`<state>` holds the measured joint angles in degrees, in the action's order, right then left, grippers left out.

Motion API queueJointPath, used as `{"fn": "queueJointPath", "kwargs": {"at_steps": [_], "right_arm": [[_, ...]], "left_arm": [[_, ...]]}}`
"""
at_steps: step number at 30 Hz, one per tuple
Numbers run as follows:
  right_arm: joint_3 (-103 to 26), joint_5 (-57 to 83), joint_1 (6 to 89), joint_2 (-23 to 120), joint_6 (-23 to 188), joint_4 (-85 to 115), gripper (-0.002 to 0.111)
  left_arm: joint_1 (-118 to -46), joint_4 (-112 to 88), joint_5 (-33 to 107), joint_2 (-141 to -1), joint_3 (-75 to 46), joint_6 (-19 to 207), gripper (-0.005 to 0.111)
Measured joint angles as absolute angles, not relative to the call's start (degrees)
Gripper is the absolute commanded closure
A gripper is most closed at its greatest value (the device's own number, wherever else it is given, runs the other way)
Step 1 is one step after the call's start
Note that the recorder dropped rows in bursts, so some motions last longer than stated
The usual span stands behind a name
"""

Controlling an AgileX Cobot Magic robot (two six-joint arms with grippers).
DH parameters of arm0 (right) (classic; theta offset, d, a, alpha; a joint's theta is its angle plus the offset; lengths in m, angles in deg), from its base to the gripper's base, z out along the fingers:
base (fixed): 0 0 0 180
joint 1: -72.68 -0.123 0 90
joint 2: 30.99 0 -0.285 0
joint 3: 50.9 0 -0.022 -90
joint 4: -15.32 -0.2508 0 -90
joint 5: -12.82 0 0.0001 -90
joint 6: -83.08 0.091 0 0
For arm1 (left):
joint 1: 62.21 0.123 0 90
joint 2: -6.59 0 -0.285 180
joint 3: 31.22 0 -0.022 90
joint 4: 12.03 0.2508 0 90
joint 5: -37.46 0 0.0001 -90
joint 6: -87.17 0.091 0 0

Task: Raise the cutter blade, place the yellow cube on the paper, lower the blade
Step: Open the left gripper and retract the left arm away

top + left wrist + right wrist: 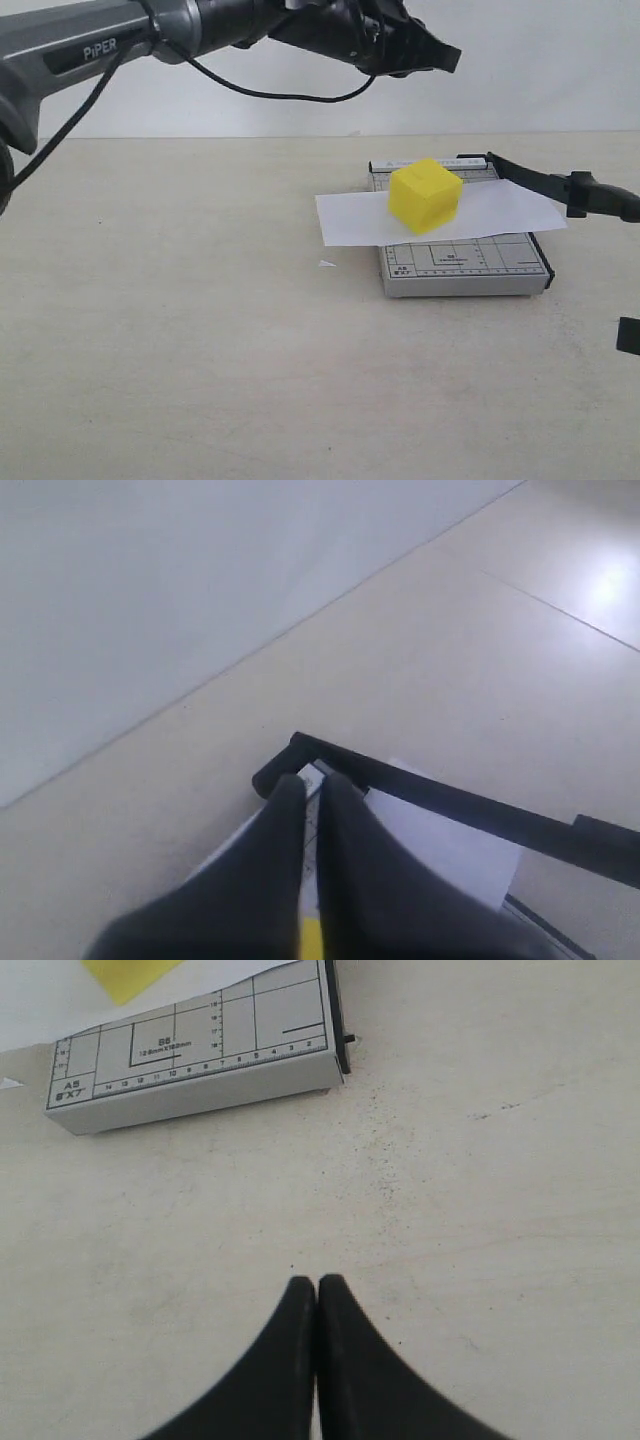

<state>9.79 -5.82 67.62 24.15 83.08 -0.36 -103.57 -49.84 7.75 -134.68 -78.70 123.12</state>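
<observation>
The yellow cube rests on the white paper, which lies across the grey trimmer base. The cutter blade stands raised off the base, slanting right from its hinge, with its thick handle free of any gripper. High above the trimmer hangs my left gripper, shut and empty. In the left wrist view its tips hover over the blade, and a sliver of the cube shows through the slit. My right gripper is shut and empty, low over bare table in front of the base.
A tiny white paper scrap lies on the table left of the trimmer. The beige tabletop stretches wide to the left and front. A black part of the right arm shows at the right edge. A pale wall stands behind.
</observation>
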Motion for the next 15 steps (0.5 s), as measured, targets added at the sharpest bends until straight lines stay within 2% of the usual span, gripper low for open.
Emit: {"fn": "queueJointPath", "kwargs": {"at_steps": [3,7,15], "right_arm": [[9.8,-5.8,67.6,24.1,83.1,-0.4,0.108],[9.8,-5.8,67.6,24.1,83.1,-0.4,0.108],[9.8,-5.8,67.6,24.1,83.1,-0.4,0.108]], "left_arm": [[-102.4,-49.1,7.8,-134.0,-75.7,120.0,0.102],[-100.2,-48.6,11.3,-132.0,-66.0,118.6,0.102],[-95.5,-48.0,46.3,-114.2,-26.4,118.2,0.102]]}}
